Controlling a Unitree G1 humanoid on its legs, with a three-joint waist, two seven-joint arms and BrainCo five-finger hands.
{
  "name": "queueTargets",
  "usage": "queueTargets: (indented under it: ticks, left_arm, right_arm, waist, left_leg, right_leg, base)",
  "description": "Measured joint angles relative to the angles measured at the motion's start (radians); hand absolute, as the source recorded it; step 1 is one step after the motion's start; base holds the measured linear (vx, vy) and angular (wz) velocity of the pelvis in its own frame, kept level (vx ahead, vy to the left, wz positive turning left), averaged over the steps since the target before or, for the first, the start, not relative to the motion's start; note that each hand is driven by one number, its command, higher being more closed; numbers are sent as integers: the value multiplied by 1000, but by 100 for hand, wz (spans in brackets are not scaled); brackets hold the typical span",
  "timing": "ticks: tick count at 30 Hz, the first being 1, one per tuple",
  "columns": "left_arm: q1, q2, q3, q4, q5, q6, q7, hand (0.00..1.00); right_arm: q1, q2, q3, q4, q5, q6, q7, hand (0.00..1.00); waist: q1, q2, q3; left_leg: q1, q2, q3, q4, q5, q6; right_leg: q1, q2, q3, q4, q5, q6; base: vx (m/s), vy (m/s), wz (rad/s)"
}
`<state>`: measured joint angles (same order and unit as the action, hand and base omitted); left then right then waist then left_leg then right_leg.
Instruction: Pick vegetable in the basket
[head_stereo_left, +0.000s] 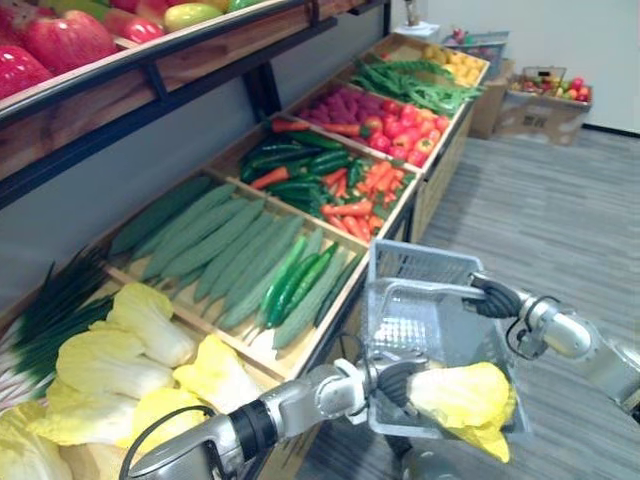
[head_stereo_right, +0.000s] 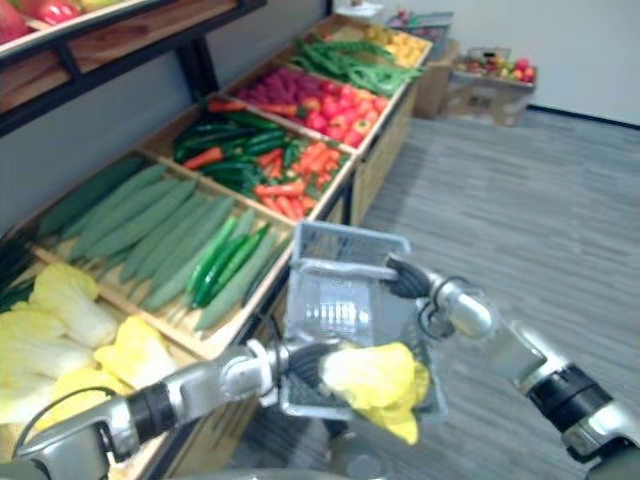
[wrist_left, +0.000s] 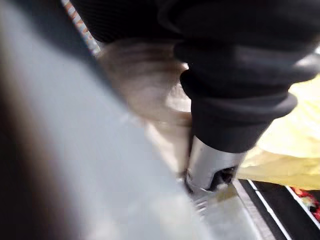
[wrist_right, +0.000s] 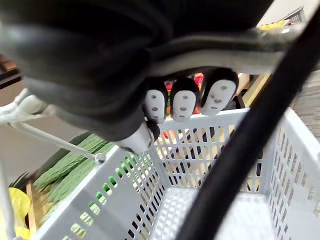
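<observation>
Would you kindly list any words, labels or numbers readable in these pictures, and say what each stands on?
No text can be read.
Basket: no label visible.
Cabbage: no tag or sticker visible.
Cardboard boxes at the back: any print is too small to read.

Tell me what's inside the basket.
The basket shows a bare mesh floor. A yellow cabbage by the left hand covers its near corner, so anything beneath it is hidden.
</observation>
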<state>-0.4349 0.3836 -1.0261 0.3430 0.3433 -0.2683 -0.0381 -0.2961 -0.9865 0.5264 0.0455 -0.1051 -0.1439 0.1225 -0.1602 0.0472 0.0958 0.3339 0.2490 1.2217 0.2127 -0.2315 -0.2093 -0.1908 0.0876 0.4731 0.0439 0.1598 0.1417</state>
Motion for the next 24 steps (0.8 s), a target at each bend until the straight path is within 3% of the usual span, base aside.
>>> queueTargets:
  ticks: [2,3,7,11,19,22,24]
  left_arm:
    - [0,-32,19,43,37,12,3,100]
    - [0,-47,32,69,69,19,8,0]
    - [-1,-111,52,162,145,39,32,0]
    - [-6,-148,62,215,184,55,35,0]
    - [-41,-151,82,244,186,75,35,0]
    - [-41,-142,86,178,174,82,35,0]
    - [-38,-138,85,29,133,80,35,0]
  right_arm:
    - [0,0,6,2,4,0,12,100]
    - [-2,0,6,2,6,0,20,100]
    - [-1,0,17,2,7,0,39,100]
    - [1,0,20,2,7,2,42,100]
    - [36,15,11,1,29,5,64,100]
    - [116,58,-64,6,28,7,70,100]
    - [181,116,-145,42,5,7,66,100]
  waist:
    - [-4,-5,-2]
    - [-4,-6,-1]
    - [-6,-18,6]
    - [-11,-11,1]
    - [-15,-13,2]
    - [-3,-21,7]
    - [4,-28,13]
  left_leg:
    - [-1,3,3,1,0,0]
    - [-2,5,5,1,-1,-2]
    - [2,11,24,-1,-8,-13]
    - [2,10,26,-2,-7,-11]
    - [0,8,25,-10,-4,-6]
    - [-9,2,0,-21,2,0]
    - [-22,-15,-41,-45,14,15]
  right_leg:
    - [-10,6,-4,14,-11,-4]
    - [-14,7,-8,19,-17,-9]
    - [-16,1,-53,11,-26,-18]
    - [-16,-2,-57,6,-14,-15]
    - [-10,-20,-91,7,-11,-16]
    - [-4,-34,-112,8,-12,-15]
    - [4,-60,-146,10,-14,-13]
  base:
    - [-23,-26,-4]
    - [0,0,0]
    - [-22,-17,-8]
    - [2,8,1]
    - [-16,5,11]
    - [-74,-37,25]
    - [-105,-43,51]
